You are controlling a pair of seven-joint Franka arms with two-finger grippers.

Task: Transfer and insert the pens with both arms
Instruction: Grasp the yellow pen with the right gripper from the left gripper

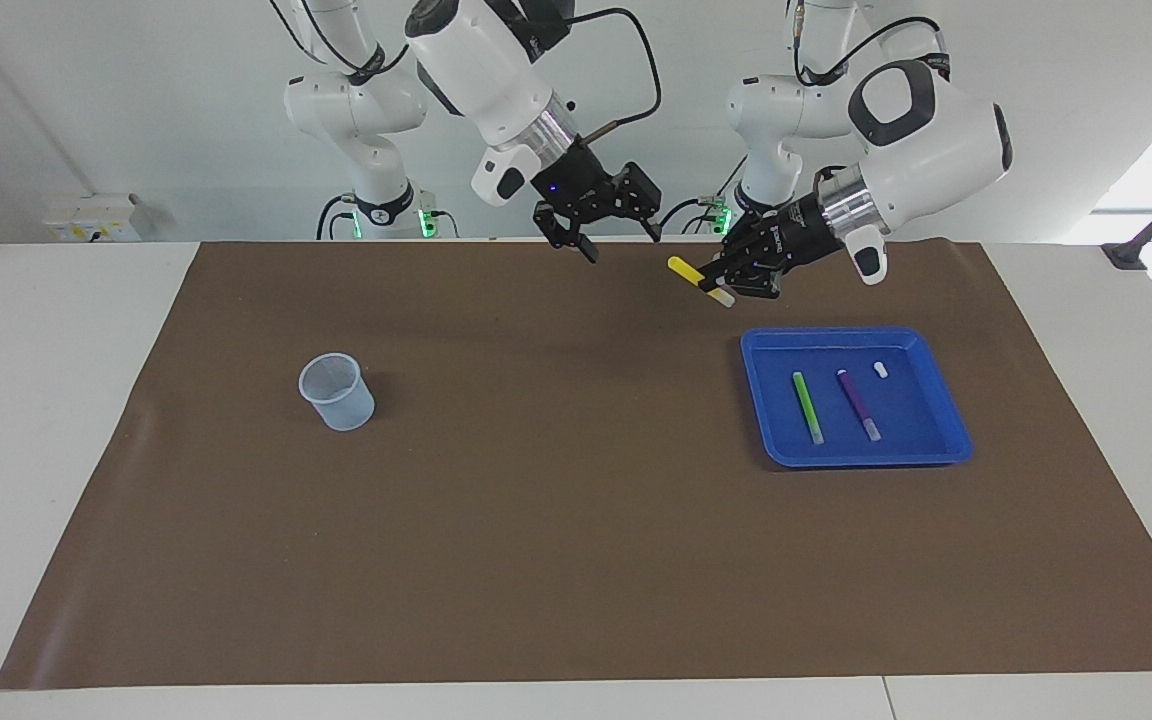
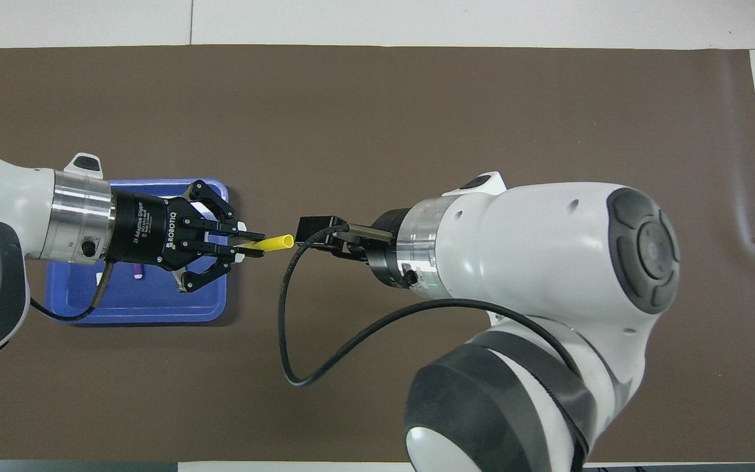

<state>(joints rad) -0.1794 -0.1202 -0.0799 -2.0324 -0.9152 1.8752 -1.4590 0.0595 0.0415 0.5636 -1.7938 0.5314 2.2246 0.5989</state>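
— Where the left gripper (image 1: 714, 283) hangs over the brown mat (image 1: 576, 560), what is in it?

— Its fingertips are clamped on the yellow pen (image 1: 700, 281), close to the pen's pale cap end. The yellow end sticks out toward the right arm's end of the table, and the pen is tilted, with that yellow end higher than the cap end.

— And the right gripper (image 1: 616, 238)?

— Its fingers stand wide apart and carry nothing. It is in the air over the mat, near the pen's free yellow end but not touching it; a gap shows between them in the facing view.

— Where are the other pens?

— The green pen (image 1: 807, 406) and the purple pen (image 1: 858, 404) lie side by side, apart, in the blue tray (image 1: 948, 415) toward the left arm's end of the table. A small white piece (image 1: 879, 369) lies in the tray too, nearer the robots than the purple pen.

— Anything else on the mat?

— A translucent cup (image 1: 337, 392) stands upright toward the right arm's end, well apart from both grippers.
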